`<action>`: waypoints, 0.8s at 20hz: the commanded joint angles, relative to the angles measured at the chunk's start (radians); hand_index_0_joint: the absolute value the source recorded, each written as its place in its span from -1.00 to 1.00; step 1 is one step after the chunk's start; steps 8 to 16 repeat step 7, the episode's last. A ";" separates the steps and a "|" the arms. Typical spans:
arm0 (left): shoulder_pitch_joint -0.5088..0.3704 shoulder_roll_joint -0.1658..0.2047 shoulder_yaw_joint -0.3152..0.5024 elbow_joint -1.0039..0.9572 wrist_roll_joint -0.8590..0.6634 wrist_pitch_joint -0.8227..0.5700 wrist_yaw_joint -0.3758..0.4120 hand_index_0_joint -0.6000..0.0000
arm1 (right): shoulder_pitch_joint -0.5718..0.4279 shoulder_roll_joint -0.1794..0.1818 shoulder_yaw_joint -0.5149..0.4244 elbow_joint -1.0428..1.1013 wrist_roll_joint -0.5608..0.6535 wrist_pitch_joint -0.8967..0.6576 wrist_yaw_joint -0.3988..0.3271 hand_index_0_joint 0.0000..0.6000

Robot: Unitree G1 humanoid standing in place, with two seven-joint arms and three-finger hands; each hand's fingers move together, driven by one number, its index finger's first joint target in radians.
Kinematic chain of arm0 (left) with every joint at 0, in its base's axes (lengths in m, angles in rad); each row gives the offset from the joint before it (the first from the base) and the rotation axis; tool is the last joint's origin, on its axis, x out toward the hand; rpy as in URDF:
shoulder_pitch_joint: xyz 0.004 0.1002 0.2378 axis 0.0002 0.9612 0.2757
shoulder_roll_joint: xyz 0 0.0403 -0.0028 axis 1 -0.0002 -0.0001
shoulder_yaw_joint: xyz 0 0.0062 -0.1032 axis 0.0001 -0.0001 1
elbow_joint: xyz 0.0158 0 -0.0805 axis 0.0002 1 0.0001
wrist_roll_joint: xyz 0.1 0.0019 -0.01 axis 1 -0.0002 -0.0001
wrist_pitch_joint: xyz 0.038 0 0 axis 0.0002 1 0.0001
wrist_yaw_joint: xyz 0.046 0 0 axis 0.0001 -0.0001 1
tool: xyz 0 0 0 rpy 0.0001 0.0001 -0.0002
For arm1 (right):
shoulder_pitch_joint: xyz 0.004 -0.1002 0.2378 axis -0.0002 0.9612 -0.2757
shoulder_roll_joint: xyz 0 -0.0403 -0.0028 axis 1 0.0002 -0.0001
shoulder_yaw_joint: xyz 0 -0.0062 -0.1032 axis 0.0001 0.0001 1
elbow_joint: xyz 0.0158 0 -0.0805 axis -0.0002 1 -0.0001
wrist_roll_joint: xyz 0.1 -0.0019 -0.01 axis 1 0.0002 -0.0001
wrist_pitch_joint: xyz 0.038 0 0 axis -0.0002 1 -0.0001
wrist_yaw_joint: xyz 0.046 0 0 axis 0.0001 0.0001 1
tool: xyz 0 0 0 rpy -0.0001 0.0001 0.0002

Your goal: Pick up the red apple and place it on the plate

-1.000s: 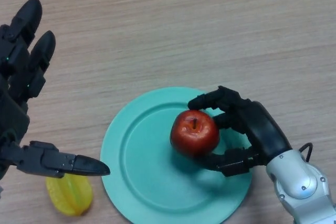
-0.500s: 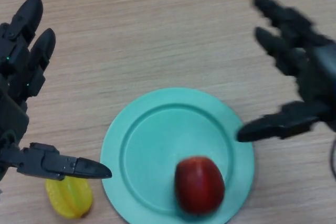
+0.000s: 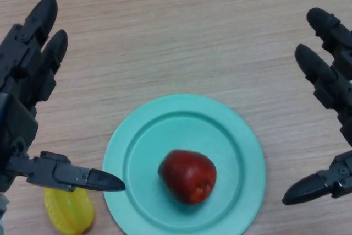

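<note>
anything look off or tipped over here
Only the apple: it lies on its side on the plate, no stem showing on top. Both hands are open and clear of it, left hand and right hand. Nothing is spilled or damaged.

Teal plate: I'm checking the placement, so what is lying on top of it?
The red apple lies on its side on the teal plate. The plate surface directly beneath the apple is covered.
</note>
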 commanded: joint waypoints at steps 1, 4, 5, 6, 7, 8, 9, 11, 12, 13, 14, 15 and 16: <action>-0.030 0.031 0.062 -0.023 -0.005 -0.137 0.004 1.00 | -0.033 -0.022 -0.081 -0.064 0.116 -0.060 -0.011 -1.00; -0.047 0.040 0.051 0.014 0.007 -0.160 0.019 1.00 | -0.028 -0.032 -0.055 -0.038 0.108 -0.093 0.001 -1.00; -0.048 0.040 0.041 0.015 0.019 -0.165 0.023 1.00 | -0.024 -0.030 -0.047 -0.032 0.096 -0.103 0.011 -1.00; -0.046 0.038 0.025 0.015 0.038 -0.170 0.028 1.00 | -0.017 -0.025 -0.026 -0.020 0.060 -0.132 0.033 -1.00; -0.045 0.035 0.023 0.016 0.040 -0.173 0.031 1.00 | -0.014 -0.024 -0.020 -0.015 0.045 -0.144 0.047 -1.00; -0.045 0.035 0.023 0.016 0.040 -0.173 0.031 1.00 | -0.014 -0.024 -0.020 -0.015 0.045 -0.144 0.047 -1.00; -0.045 0.035 0.023 0.016 0.040 -0.173 0.031 1.00 | -0.014 -0.024 -0.020 -0.015 0.045 -0.144 0.047 -1.00; -0.045 0.035 0.023 0.016 0.040 -0.173 0.031 1.00 | -0.014 -0.024 -0.020 -0.015 0.045 -0.144 0.047 -1.00; -0.045 0.035 0.023 0.016 0.040 -0.173 0.031 1.00 | -0.014 -0.024 -0.020 -0.015 0.045 -0.144 0.047 -1.00; -0.045 0.035 0.023 0.016 0.040 -0.173 0.031 1.00 | -0.014 -0.024 -0.020 -0.015 0.045 -0.144 0.047 -1.00; -0.045 0.035 0.023 0.016 0.040 -0.173 0.031 1.00 | -0.014 -0.024 -0.020 -0.015 0.045 -0.144 0.047 -1.00; -0.045 0.035 0.023 0.016 0.040 -0.173 0.031 1.00 | -0.014 -0.024 -0.020 -0.015 0.045 -0.144 0.047 -1.00; -0.045 0.035 0.023 0.016 0.040 -0.173 0.031 1.00 | -0.014 -0.024 -0.020 -0.015 0.045 -0.144 0.047 -1.00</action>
